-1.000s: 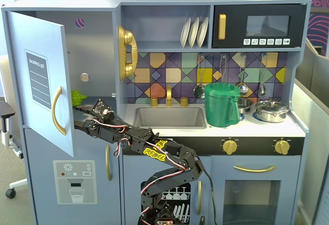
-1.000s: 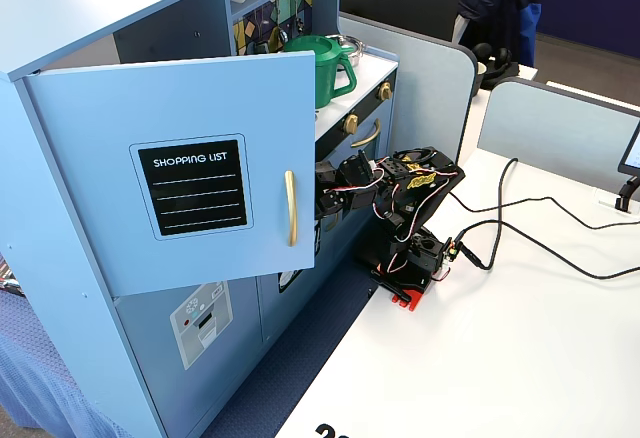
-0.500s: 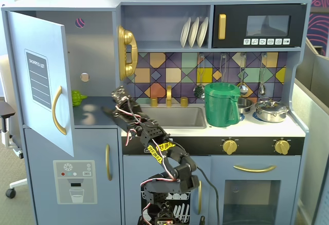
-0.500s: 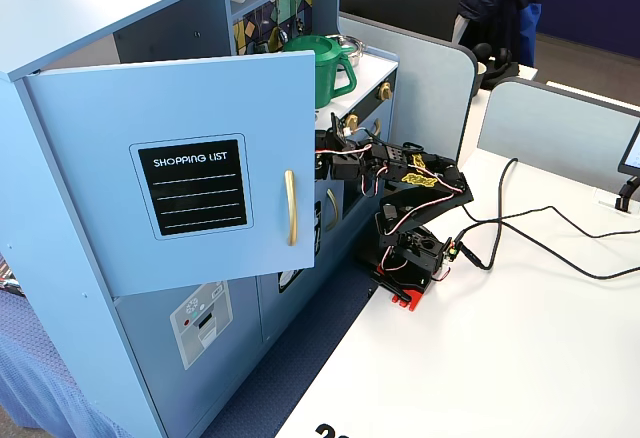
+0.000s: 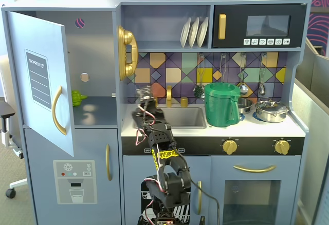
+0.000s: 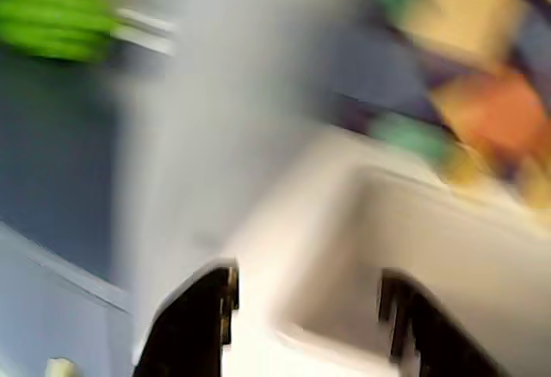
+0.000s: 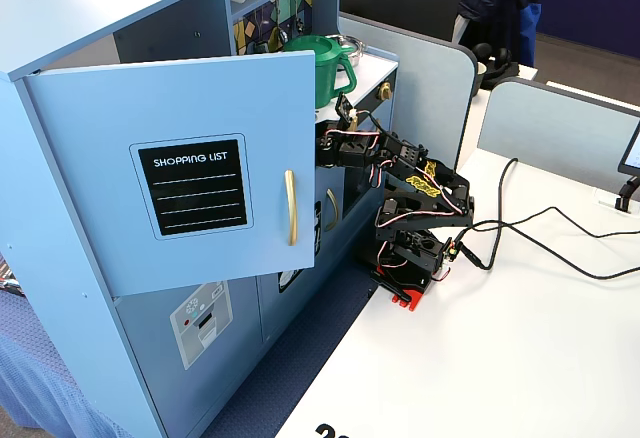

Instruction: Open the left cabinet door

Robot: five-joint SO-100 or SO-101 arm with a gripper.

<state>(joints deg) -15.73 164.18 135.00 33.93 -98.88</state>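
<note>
While our wrist view is badly blurred, we see the gripper point(image 6: 306, 308) with its two dark fingers spread apart and nothing between them, over the pale sink point(image 5: 169, 117). Beyond it, a green blob point(image 6: 56, 17) sits on the shelf inside the cabinet. We see the left cabinet door point(image 5: 38, 76) swung wide open, its gold handle point(image 5: 55, 110) well apart from the arm. We judge the opening done; the next move calls only for parking the arm clear of the counter.
</note>
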